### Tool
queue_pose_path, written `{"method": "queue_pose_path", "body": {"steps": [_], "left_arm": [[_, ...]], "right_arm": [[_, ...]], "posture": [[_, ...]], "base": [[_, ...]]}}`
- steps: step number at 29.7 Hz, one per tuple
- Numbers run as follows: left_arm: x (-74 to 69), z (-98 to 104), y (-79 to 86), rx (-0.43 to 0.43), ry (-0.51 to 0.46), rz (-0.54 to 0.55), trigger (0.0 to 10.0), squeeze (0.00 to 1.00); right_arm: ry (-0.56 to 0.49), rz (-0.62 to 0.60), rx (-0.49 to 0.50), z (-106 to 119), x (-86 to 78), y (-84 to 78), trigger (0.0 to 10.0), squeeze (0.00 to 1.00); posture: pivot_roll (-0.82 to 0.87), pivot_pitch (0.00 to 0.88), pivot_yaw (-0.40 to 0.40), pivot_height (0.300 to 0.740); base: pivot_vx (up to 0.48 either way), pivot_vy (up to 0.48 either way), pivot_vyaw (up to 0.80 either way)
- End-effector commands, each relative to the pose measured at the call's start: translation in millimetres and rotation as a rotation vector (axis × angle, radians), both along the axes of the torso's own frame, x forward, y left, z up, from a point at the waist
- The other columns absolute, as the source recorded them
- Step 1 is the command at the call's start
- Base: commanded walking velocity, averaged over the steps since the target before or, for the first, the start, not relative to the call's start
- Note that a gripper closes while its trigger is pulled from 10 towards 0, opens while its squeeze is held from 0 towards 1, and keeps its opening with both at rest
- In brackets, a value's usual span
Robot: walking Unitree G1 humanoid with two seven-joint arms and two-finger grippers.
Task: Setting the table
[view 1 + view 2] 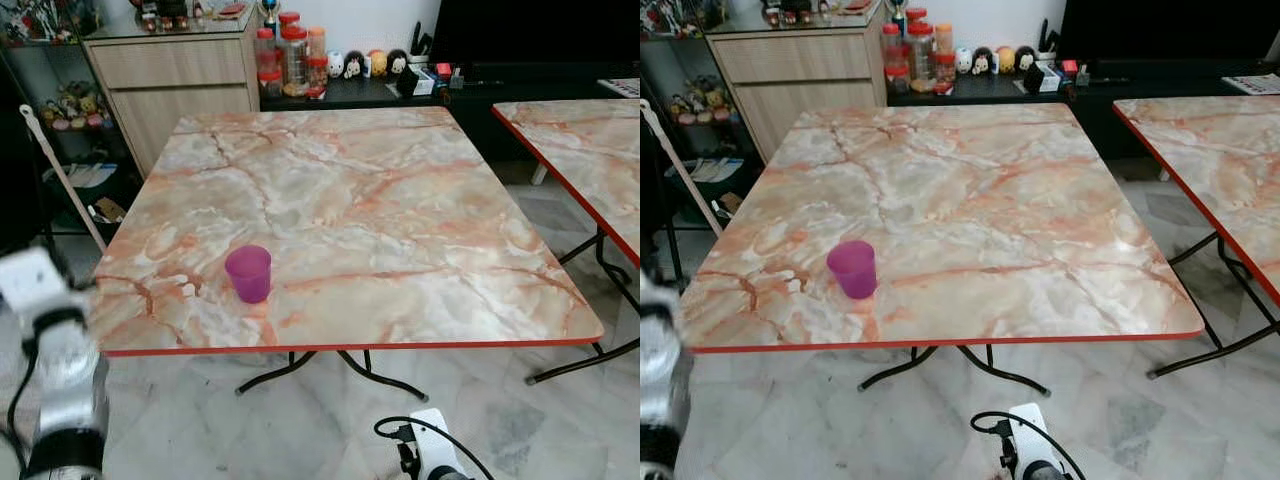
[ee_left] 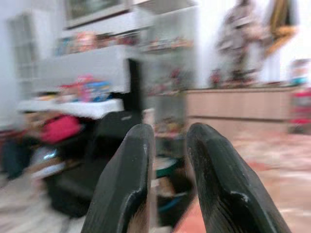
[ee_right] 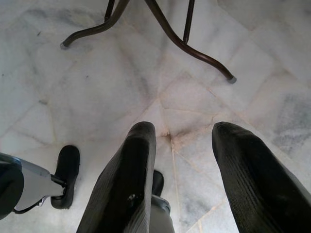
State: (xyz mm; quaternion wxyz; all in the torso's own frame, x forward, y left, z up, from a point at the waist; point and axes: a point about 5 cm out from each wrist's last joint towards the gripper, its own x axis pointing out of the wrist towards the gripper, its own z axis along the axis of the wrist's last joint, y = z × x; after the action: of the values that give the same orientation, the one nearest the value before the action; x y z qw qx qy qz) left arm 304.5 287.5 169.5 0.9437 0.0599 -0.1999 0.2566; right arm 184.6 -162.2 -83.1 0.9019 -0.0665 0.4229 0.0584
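On marble table (image 1: 400, 220), unlabelled purple cup (image 1: 248, 273)

Left arm (image 1: 60, 370): blurred, cut off at 7 o'clock edge of the head view. Right arm (image 1: 430, 450): cut off at 6 o'clock. Second table (image 1: 580, 150): cut off at 3 o'clock edge. Left wrist view: background shelving (image 2: 97, 48) smeared by motion, contents unreadable. Small figurines (image 1: 370, 63) on far counter: too small to identify.
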Motion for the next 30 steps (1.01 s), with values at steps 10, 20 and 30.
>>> {"method": "queue_pose_path", "body": {"steps": [10,20,30], "left_arm": [[25.4,-5.3,-58.0,-0.08,0.131,-0.364,10.0,0.0],[33.9,-0.8,-72.5,-0.023,0.193,-0.443,10.0,0.0],[35.1,-0.4,-73.2,-0.037,0.207,-0.428,10.0,0.0]], "right_arm": [[0.0,-0.027,-0.006,1.1,2.7,-2.1,10.0,0.0],[-0.004,-0.02,-0.006,2.1,5.2,-0.1,10.0,0.0],[-0.003,-0.016,0.0,1.7,4.7,2.4,10.0,0.0]], "posture": [[0.08,0.0,0.028,0.74],[0.08,0.0,0.029,0.74],[0.07,0.0,0.031,0.74]], "base": [[0.0,0.0,0.0],[0.028,0.0,0.0],[0.41,0.0,0.0]]}}
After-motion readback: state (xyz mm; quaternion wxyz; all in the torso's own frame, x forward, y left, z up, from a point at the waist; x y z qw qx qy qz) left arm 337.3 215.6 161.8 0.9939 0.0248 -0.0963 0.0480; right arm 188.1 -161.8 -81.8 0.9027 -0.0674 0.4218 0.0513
